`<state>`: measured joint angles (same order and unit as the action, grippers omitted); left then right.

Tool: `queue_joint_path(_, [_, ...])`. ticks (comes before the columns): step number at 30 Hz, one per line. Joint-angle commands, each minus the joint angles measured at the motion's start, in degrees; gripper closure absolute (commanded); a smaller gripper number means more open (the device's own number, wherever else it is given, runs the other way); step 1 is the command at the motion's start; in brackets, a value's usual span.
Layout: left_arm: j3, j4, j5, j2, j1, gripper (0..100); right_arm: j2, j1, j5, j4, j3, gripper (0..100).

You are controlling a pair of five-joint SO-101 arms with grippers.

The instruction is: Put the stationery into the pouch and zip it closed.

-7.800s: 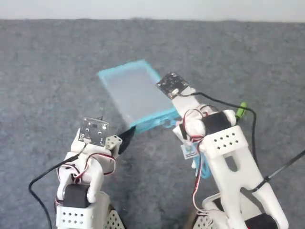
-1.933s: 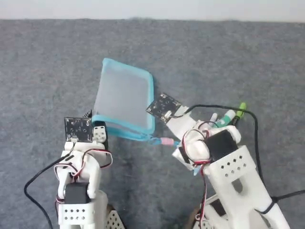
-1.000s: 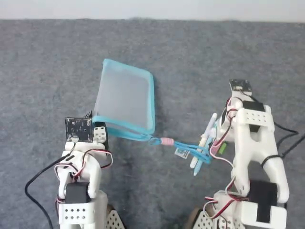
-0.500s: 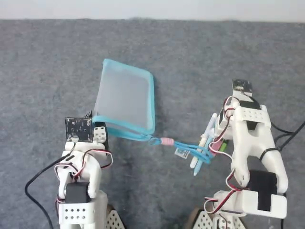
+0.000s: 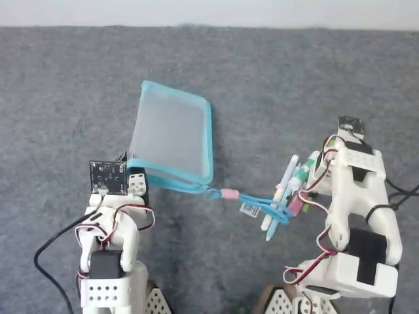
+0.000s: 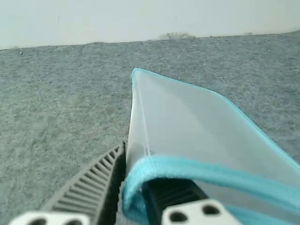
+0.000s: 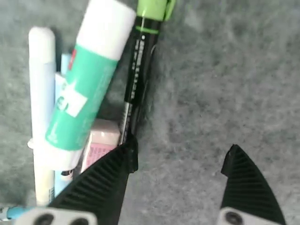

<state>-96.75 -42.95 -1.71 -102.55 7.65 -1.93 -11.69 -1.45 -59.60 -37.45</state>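
The translucent pouch [image 5: 171, 136] with cyan trim lies on the grey carpet. My left gripper [image 5: 136, 186] is shut on its near corner, and the cyan edge [image 6: 187, 168] sits between the fingers. A cyan zipper cord with a pink bead [image 5: 228, 193] trails from the pouch toward the stationery pile [image 5: 288, 190]. My right gripper [image 7: 183, 149] is open and is down at the carpet just right of the pile, holding nothing. Beside it lie a green-and-white glue stick [image 7: 89, 79], a black-and-green marker [image 7: 140, 70], a white pen [image 7: 41, 108] and a pink eraser [image 7: 101, 143].
Grey carpet [image 5: 294, 85] covers the table, with free room behind and left of the pouch. A pale wall [image 5: 209, 12] runs along the far edge. The right arm's body [image 5: 357, 216] stands just right of the pile.
The right arm has left the pouch's zipper end and swung right, beside the stationery. In the last second it drifted a little further right. The pouch and left arm shifted earlier, then stayed still.
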Motion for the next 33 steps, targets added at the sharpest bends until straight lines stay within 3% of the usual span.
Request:
queue_joint_path(1, [1.0, 2.3, -0.6, 0.1, 0.4, 99, -0.2, 3.2, -0.3, 2.1, 0.5, 70.9])
queue_joint_path(6, [1.0, 2.3, -0.6, 0.1, 0.4, 99, -0.3, 7.3, -0.5, 2.2, 0.6, 70.9])
queue_joint_path(14, [1.0, 2.4, -0.6, 0.1, 0.4, 99, -0.2, 7.9, -0.6, 2.3, 0.8, 71.2])
queue_joint_path(21, [1.0, 2.3, -0.6, 0.1, 0.4, 99, 3.6, 7.6, -0.4, 3.6, 1.0, 83.4])
queue_joint_path(28, [1.0, 2.2, -0.6, 0.1, 0.4, 99, 8.2, 7.3, -0.5, 1.0, 4.9, 76.5])
queue_joint_path(33, [1.0, 2.2, -0.6, 0.1, 0.4, 99, 8.0, 6.8, -0.6, 1.5, 5.3, 87.2])
